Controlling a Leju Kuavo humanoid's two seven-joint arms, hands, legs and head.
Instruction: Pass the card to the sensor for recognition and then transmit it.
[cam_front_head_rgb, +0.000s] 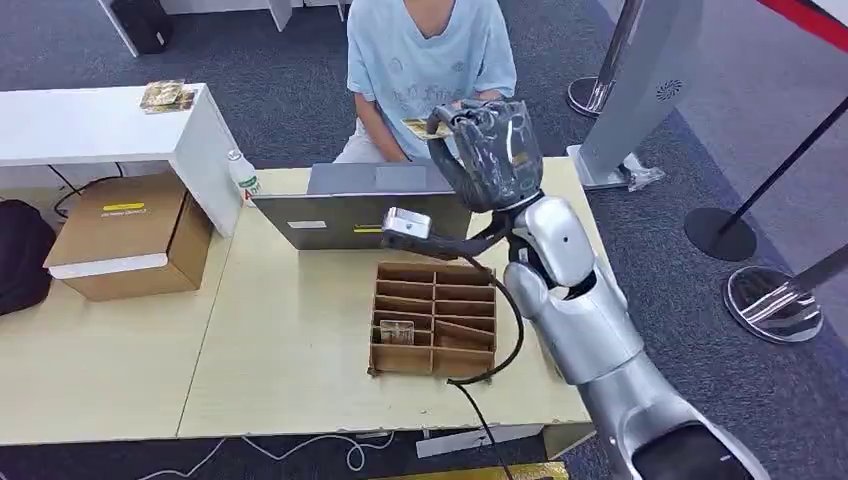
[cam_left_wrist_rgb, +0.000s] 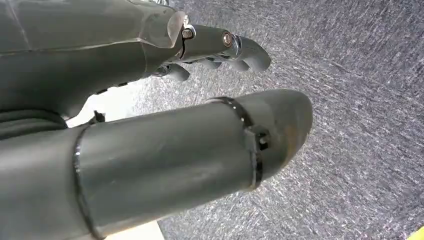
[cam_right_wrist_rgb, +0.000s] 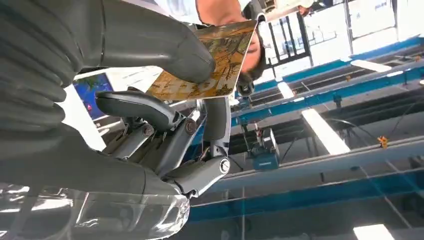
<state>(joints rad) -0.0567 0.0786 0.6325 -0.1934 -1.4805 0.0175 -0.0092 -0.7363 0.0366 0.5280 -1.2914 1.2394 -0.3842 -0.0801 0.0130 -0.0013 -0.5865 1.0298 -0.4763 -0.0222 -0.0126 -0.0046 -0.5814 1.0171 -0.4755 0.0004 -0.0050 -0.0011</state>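
Card (cam_front_head_rgb: 424, 127) is being pinched by the raised right hand (cam_front_head_rgb: 495, 152) and held out over the laptop (cam_front_head_rgb: 365, 205) toward the seated person (cam_front_head_rgb: 425, 60), so the handover step is judged underway, with a steady release called for next.

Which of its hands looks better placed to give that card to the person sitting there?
Right. The right hand already holds the card raised near the person; the left hand hangs over carpet.
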